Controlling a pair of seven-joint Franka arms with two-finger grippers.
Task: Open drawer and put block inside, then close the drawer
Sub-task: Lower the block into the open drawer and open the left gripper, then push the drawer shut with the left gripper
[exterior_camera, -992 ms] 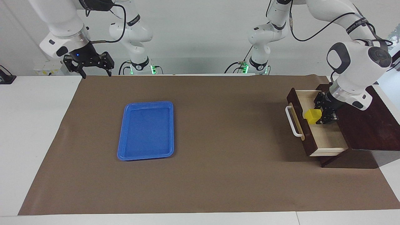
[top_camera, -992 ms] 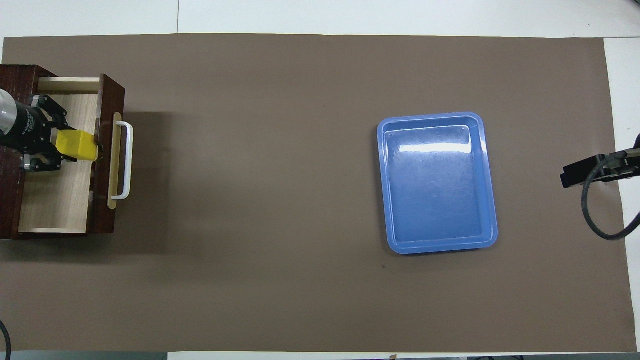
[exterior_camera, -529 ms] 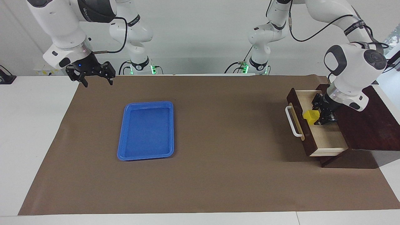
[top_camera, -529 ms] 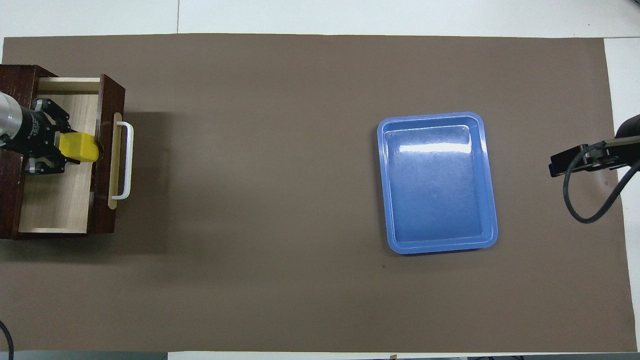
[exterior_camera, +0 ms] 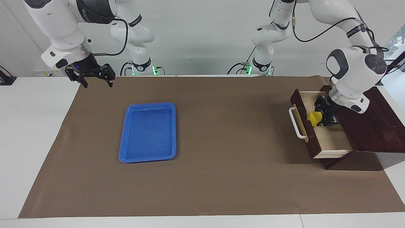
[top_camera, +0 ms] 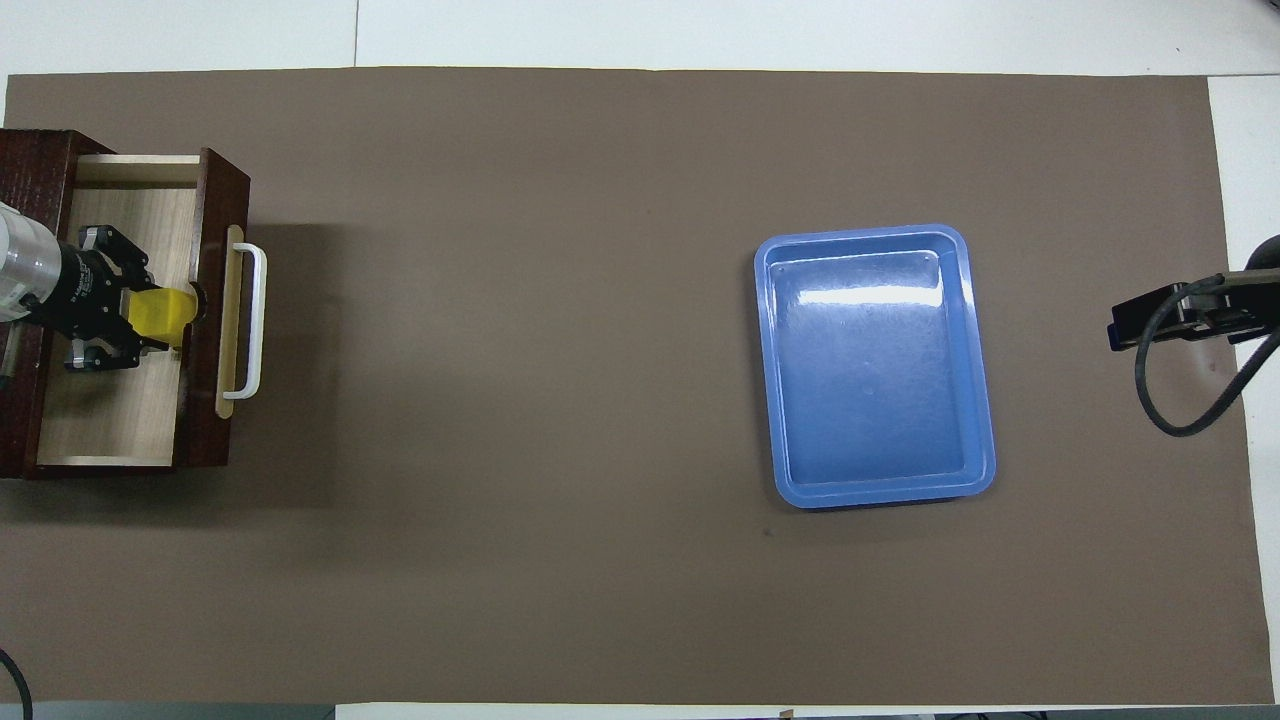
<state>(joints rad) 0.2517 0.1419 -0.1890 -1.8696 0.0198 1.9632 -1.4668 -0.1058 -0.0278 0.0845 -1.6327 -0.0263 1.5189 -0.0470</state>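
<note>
The dark wooden drawer (exterior_camera: 332,142) (top_camera: 120,420) stands pulled out of its cabinet at the left arm's end of the table, its white handle (exterior_camera: 295,123) (top_camera: 250,322) facing the table's middle. My left gripper (exterior_camera: 319,119) (top_camera: 150,315) reaches down into the pale interior and is shut on the yellow block (exterior_camera: 314,118) (top_camera: 160,315), which sits low inside the drawer just inside its front panel. My right gripper (exterior_camera: 96,79) hangs open in the air over the mat's edge at the right arm's end; in the overhead view only its dark body (top_camera: 1180,318) shows.
A blue plastic tray (exterior_camera: 148,131) (top_camera: 872,365) lies on the brown mat toward the right arm's end. The dark cabinet (exterior_camera: 376,126) sits at the mat's edge under the left arm.
The left gripper has sunk deeper into the drawer with the block. The right arm shifted slightly near its end of the table.
</note>
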